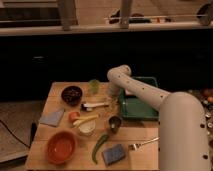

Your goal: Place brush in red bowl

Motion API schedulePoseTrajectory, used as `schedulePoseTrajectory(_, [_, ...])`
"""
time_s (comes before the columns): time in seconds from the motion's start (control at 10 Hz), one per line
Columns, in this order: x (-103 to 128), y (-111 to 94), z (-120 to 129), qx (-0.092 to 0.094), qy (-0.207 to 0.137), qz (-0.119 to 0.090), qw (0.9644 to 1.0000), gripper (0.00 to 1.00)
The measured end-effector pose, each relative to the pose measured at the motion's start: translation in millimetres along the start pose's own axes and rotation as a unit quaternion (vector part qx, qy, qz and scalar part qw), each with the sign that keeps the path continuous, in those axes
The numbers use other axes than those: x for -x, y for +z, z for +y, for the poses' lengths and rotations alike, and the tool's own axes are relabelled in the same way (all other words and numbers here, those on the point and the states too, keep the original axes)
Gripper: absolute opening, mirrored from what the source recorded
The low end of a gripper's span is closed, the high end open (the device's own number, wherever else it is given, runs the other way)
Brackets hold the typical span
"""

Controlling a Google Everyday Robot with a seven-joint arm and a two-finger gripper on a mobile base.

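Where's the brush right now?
In the camera view the brush lies on the table between the dark bowl and the yellow stick. The gripper hangs near its handle end, on the green tray's side.

No writing, label or number can be read anywhere. The gripper [113, 94] hangs near the far edge of the wooden counter [145, 131].
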Motion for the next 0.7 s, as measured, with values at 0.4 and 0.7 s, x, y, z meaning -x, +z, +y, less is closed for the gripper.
schedulePoseTrajectory(0.4, [11.1,24.7,5.8,0.030,-0.029,0.007,0.9991,0.80])
schedulePoseTrajectory(0.7, [18.3,29.4,7.3,0.036,-0.050,0.008,0.9980,0.58])
